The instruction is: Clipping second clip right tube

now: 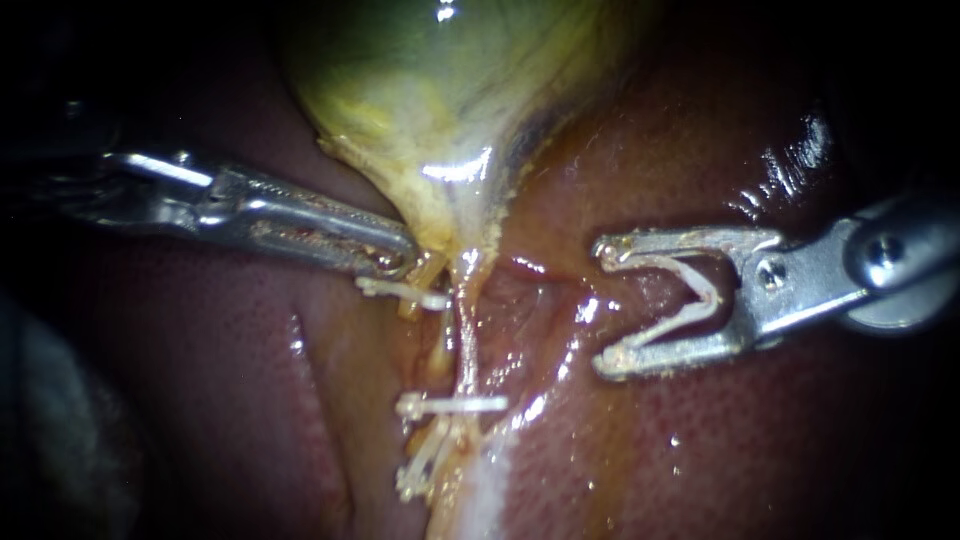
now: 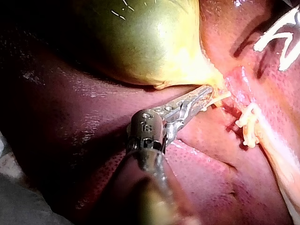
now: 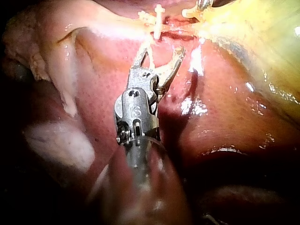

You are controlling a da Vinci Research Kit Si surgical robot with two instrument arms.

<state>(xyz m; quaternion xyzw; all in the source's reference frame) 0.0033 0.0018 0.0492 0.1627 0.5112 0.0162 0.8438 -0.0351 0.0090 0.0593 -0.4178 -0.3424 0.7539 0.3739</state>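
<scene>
Glistening red liver [image 1: 700,450] under the yellow-green gallbladder [image 1: 450,90] and thin clipped tubes [image 1: 465,340].

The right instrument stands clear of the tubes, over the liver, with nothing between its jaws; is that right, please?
Not quite. The right instrument does stand clear of the tubes, over the liver, but its jaws are not empty: the endoscope view shows a white clip seated between them, touching both.

Endoscope's parked really close over the gallbladder [image 1: 440,90] neck, left instrument [image 1: 400,255] and right instrument [image 1: 600,305] entering from opposite sides. Each wrist cam sits low behind its own shaft, looking along it toward that same spot, so all three share the clipped tube [image 1: 465,340] and liver [image 1: 700,450].
</scene>
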